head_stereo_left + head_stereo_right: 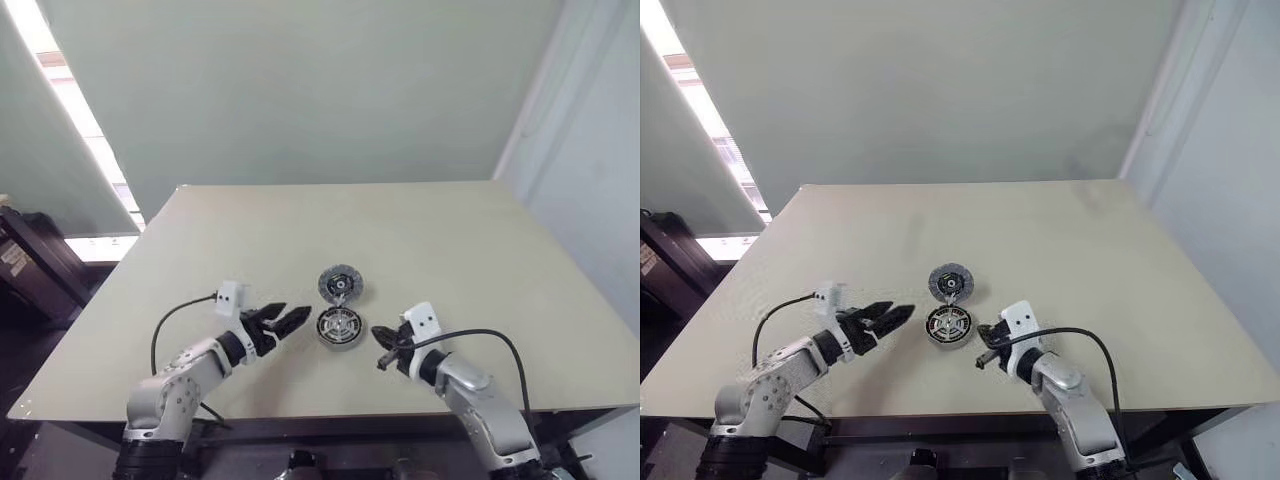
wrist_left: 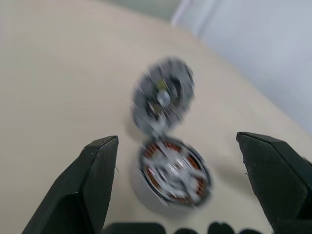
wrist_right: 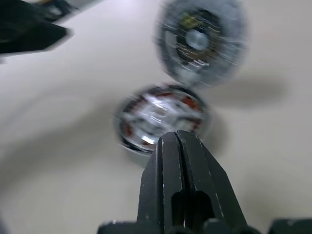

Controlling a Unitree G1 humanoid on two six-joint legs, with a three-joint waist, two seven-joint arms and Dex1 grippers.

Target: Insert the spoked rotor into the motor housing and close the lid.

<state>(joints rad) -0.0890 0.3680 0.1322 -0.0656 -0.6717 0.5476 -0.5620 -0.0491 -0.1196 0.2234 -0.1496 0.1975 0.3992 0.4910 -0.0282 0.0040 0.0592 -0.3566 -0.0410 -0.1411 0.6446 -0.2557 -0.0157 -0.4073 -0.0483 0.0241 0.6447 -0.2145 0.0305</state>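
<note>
Apparently you are between the two steps: the small round motor housing (image 1: 339, 328) with copper-coloured windings around a silver-grey centre sits low and centre in the head views, and a dark ring with light spokes seems to lie inside it already. The wrist views are too blurred to confirm that this is the spoked rotor, or that it is fully seated, so take that as a judgement.

Just above the housing in the frame, hinged to its rim, the flat grey metal lid (image 1: 340, 285) with its dark centre hub stands open, raised off the pale tabletop (image 1: 480, 260), not yet closed.

Your left gripper (image 1: 287, 320) hovers just left of the housing with its black fingers (image 2: 95, 180) spread wide and nothing between them. Your right gripper (image 1: 382, 350) sits just right of the housing, fingers (image 3: 183, 165) pressed together and empty.

Next you need to take the lid, likely with the right fingers, swing it over the housing on its hinge and press it down flat. Consider steadying the housing with the left fingers, since it may slide.
</note>
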